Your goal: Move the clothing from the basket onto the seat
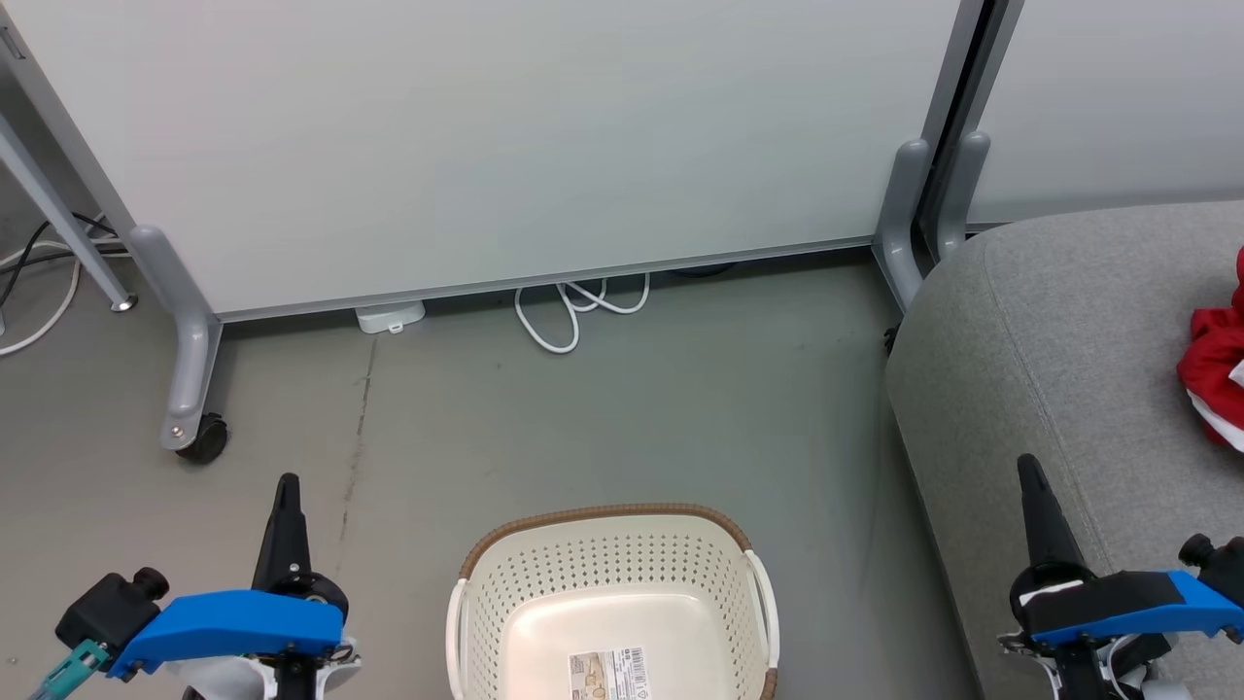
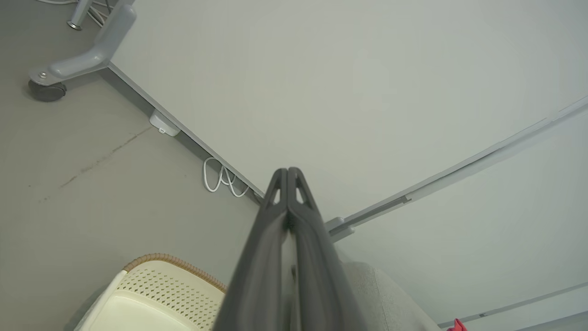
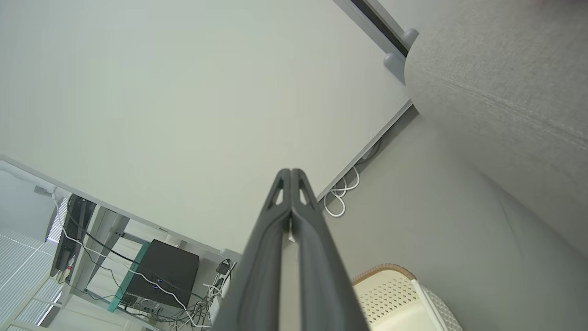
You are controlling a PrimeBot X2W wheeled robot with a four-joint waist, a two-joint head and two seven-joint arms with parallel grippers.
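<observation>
Dark fingers are seen pressed together on both arms: the left gripper (image 1: pixel 288 483), low on the robot's left, and the right gripper (image 1: pixel 1028 467), low on its right, are closed and nothing is held in either. Between them the basket (image 1: pixel 607 509) stands on the floor (image 1: pixel 632 408), and the part of its bottom that is shown is bare apart from a label (image 1: pixel 609 674). Its nearest end is cut off by the picture edge, so a garment left there cannot be ruled out. If the job were judged finished on this view alone, something could be missed.

Further off to the right, the clothing (image 1: pixel 1215 374) is found lying on the seat (image 1: pixel 1050 321), well apart from the basket. Only a red bunch with a little white is shown at the picture's right edge, and whether both garments are in it cannot be told. How near it lies to the seat's far side is hidden as well. A loosely dropped bundle could be expected to slide off if it overhangs.

The right gripper is placed close over the seat's rounded front. The upholstery could be brushed or snagged if that arm were swung without being raised first.

Beyond, a white cable (image 1: pixel 569 316) is looped under the partition (image 1: pixel 486 146). It could be caught by the wheels if the base were driven forward.
</observation>
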